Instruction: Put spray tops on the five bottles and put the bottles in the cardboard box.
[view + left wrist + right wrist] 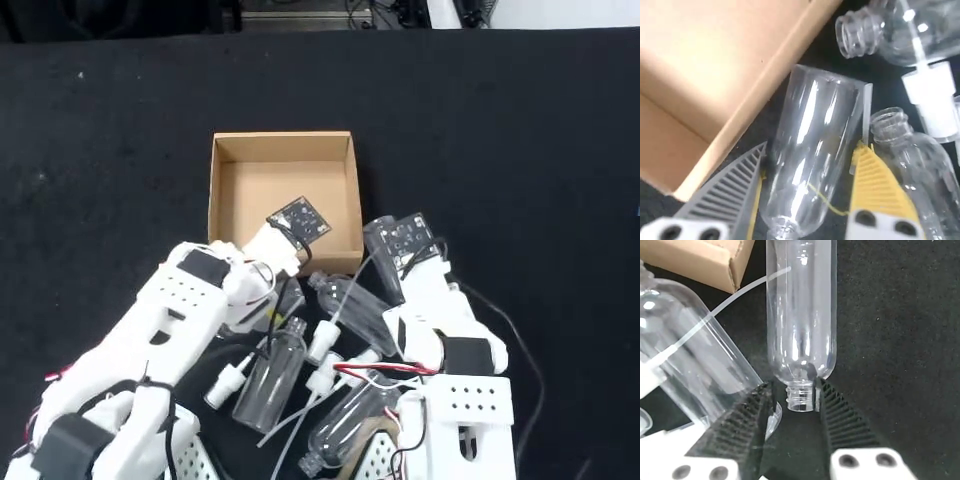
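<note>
Clearly these bottles are light, thin-walled clear plastic, stiff enough to clamp but glossy, so they will likely slide or roll under a loose grip.

Farthest left, the left gripper [811, 149] has its grey and yellow fingers part open on either side of the first bottle [820, 110], ready to take it round the body. The base lies just beside the rim of the cardboard box [775, 75] and the open neck points back toward the wrist. A mid-body hold looks sound for carrying, though hard squeezing may dent the wall.

In the middle, loose bottles [270, 375] lie on their sides among white spray tops [322, 345] with long dip tubes. The tubes look limp and apt to snag.

To the right, the right gripper [795, 386] has its black fingers clenched on the threaded neck of the second bottle [800, 305], which lies on the dark table [900, 315] near the box corner. The neck is the stiffest part, but a hold there covers the threads a spray top needs.
</note>
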Tool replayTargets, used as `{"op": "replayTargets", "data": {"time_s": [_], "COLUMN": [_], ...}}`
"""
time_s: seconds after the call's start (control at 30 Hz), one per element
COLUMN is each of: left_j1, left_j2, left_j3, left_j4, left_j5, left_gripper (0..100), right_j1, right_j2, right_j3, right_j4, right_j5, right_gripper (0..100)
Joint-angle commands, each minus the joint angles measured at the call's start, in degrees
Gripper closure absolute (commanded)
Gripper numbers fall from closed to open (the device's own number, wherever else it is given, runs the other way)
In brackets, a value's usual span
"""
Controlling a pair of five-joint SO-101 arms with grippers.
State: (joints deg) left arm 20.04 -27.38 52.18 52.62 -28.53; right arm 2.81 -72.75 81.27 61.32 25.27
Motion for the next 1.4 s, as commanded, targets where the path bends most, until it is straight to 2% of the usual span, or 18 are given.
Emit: {"op": "replayTargets", "data": {"time_s": [0.0, 0.23, 0.4, 0.63, 0.73, 0.87, 0.97, 1.07, 1.23, 1.37], "left_j1": [0.22, 0.31, 0.31, 0.57, 0.40, -1.10, -5.93, -13.49, -24.57, -39.69], "left_j2": [4.66, 14.86, 17.14, 17.14, 17.14, 14.77, 10.02, 4.22, -4.75, -5.80], "left_j3": [-0.84, -5.23, -6.20, -5.76, -6.90, -9.63, -10.86, -12.00, -17.89, -23.96], "left_j4": [-2.46, -2.46, -2.37, -1.85, 2.37, 11.87, 18.20, 23.56, 37.89, 36.84], "left_j5": [0.62, 0.53, 0.35, 0.62, 0.35, 0.26, -3.87, -11.25, -25.49, -31.91], "left_gripper": [76, 76, 76, 90, 91, 91, 91, 91, 91, 91], "right_j1": [-0.53, -0.53, -0.53, -0.53, -0.53, -0.53, -0.53, -0.70, -0.70, -0.79], "right_j2": [-0.92, -0.92, -0.92, -0.92, -0.92, -0.92, -0.92, -0.92, -0.92, -0.92], "right_j3": [-0.13, 0.04, 0.04, 0.13, 0.13, 0.13, 0.13, 0.13, 0.13, 0.13], "right_j4": [-1.32, -1.32, -1.32, -1.32, -1.32, -1.32, -1.32, -1.32, -1.32, -1.32], "right_j5": [0.35, 0.35, 0.35, 0.35, 0.35, 0.35, 0.53, 0.62, 0.70, 0.70], "right_gripper": [88.1, 88.1, 88.1, 88.1, 88.1, 88.1, 88.1, 88.1, 88.1, 88.1]}}
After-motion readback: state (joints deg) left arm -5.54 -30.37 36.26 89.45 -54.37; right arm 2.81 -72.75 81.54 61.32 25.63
